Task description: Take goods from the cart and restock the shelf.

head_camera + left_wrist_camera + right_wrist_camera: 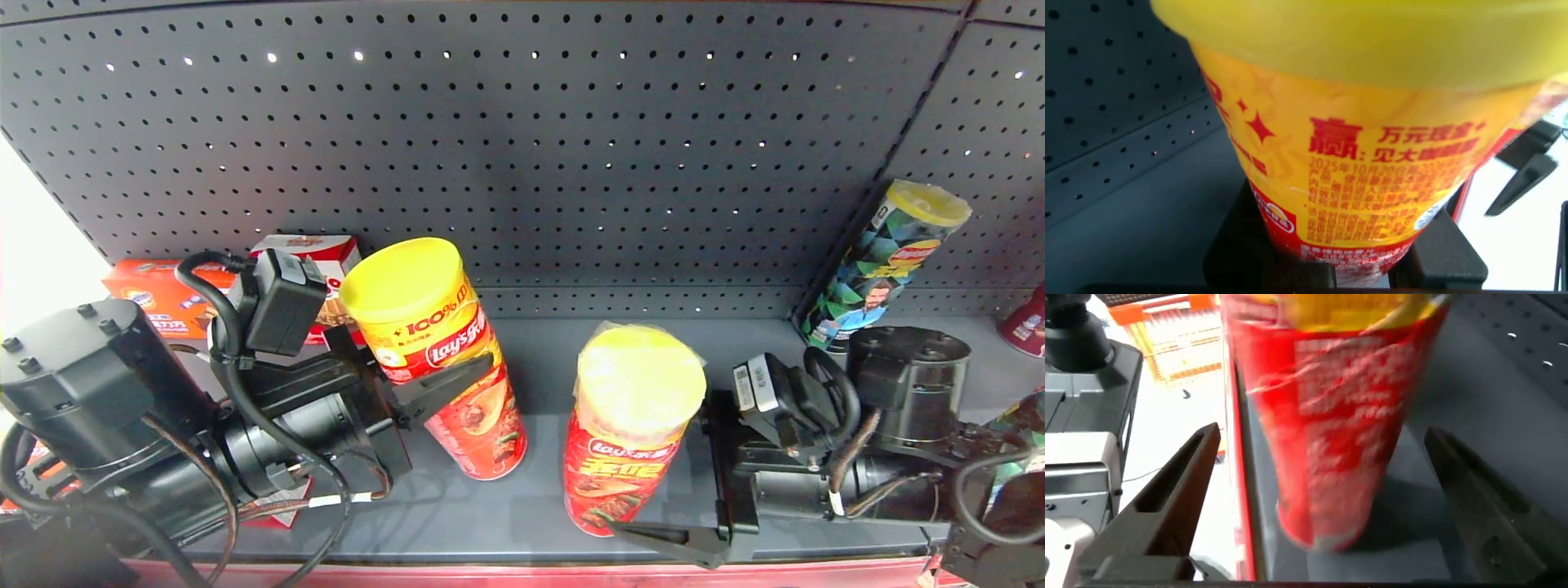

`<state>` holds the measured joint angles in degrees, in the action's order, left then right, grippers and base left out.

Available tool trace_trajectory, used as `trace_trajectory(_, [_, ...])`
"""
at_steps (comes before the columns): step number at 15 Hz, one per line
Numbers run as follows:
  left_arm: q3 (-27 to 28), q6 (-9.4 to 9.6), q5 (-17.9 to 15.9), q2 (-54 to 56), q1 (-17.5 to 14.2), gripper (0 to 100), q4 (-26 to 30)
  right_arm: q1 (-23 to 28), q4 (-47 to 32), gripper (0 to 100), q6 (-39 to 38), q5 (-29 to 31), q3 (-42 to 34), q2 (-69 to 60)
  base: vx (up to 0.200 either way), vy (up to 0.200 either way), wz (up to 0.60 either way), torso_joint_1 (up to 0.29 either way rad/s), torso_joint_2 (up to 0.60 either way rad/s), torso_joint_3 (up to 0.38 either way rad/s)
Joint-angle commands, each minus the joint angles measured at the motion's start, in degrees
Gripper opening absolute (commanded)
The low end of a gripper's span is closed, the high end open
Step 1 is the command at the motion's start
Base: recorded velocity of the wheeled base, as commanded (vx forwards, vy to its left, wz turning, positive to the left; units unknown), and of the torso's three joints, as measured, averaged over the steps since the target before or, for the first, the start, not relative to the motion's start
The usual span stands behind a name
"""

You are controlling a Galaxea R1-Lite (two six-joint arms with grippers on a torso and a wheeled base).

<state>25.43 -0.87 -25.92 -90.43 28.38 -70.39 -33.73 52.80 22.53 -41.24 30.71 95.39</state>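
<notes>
Left claw (429, 367) is clamped on the yellow-and-red chip can (424, 327), left of centre in the head view, with its fingers pinching across the mid-body just under the yellow band. The can leans, lid toward upper left and base low over the shelf deck (547, 359); can't tell whether the base touches. In the left wrist view the same can (1364, 163) sits right up against the palm, with the pegboard back panel (1102, 90) behind it.

Right claw (641, 482) is spread wide and holds nothing. Its fingers straddle the red chip can (629, 457) with the film-wrapped yellow lid. That can stands upright on the deck, right of centre, near the first can but apart from it. The right wrist view confirms this: fingers (1167, 506) are clear of the can (1331, 441), with a gap on each side. The can's base sits on the deck close to the front edge.

Rest of the shelf:
- Teal can (886, 261) with a yellow lid, standing upright near the back panel at upper right.
- Orange box (159, 298) and red-white box (318, 249) at far left, behind the left arm.
- Dark red item (1024, 322), cut off at the right edge.
- Red strip (531, 573) along the front edge at the bottom of the frame.
</notes>
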Motion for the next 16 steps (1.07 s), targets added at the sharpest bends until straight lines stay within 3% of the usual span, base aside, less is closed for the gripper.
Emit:
trace_trajectory(1, [0.1, -0.01, -0.1, 0.0, 0.0, 0, 0.0, 0.1, -0.1, 100, 0.0, 2.0, -3.8, -6.7, 0.0, 0.0, 0.0, 0.0, 0.0, 0.0])
trace_trajectory(7, [0.1, 0.16, 0.0, 0.0, 0.1, 0, 0.1, -0.2, -2.3, 100, -0.2, 11.4, -12.1, -22.5, 0.0, 0.0, 0.0, 0.0, 0.0, 0.0])
trace_trajectory(13, [-0.5, 0.25, 0.1, 0.1, 0.0, 0, 0.1, -4.6, -16.8, 100, -0.4, 24.7, -21.5, -44.9, 0.0, 0.0, 0.0, 0.0, 0.0, 0.0])
trace_trajectory(16, [-0.5, 0.43, 0.1, 0.0, 0.0, 0, 0.1, -4.4, -19.3, 100, -1.8, 27.1, -25.0, -51.9, 0.0, 0.0, 0.0, 0.0, 0.0, 0.0])
